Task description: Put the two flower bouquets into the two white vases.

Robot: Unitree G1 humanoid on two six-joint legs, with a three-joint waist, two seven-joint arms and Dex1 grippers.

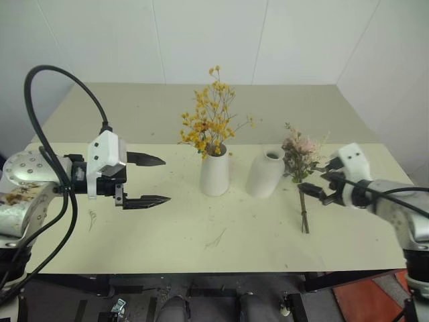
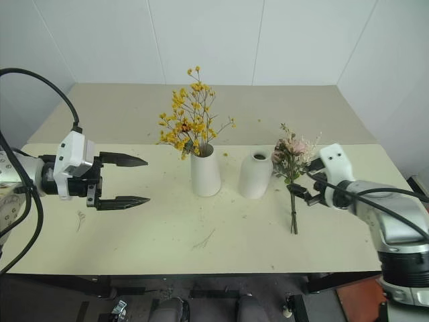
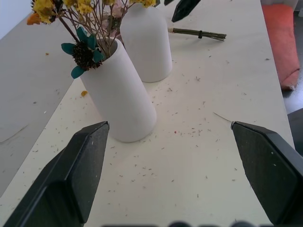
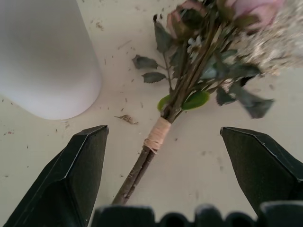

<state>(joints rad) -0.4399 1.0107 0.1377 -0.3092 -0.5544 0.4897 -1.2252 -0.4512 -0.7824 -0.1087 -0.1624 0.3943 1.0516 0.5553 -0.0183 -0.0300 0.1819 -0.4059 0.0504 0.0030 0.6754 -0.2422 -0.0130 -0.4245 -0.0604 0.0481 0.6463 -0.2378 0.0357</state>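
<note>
Rose bouquet [image 4: 189, 90] flat on table, between spread right claw [image 4: 161, 175]; left claw [image 1: 149, 180] spread, empty.

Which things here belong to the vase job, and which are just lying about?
Job:
- yellow bouquet, already in the straight vase
- pink rose bouquet, lying on the table
- empty round vase
- right gripper, jaws open over the rose stems

Lying about:
- loose twig
- scattered petal crumbs

Left claw [image 1: 154, 180] and right claw [image 1: 316, 183] both gape wide, empty.
</note>
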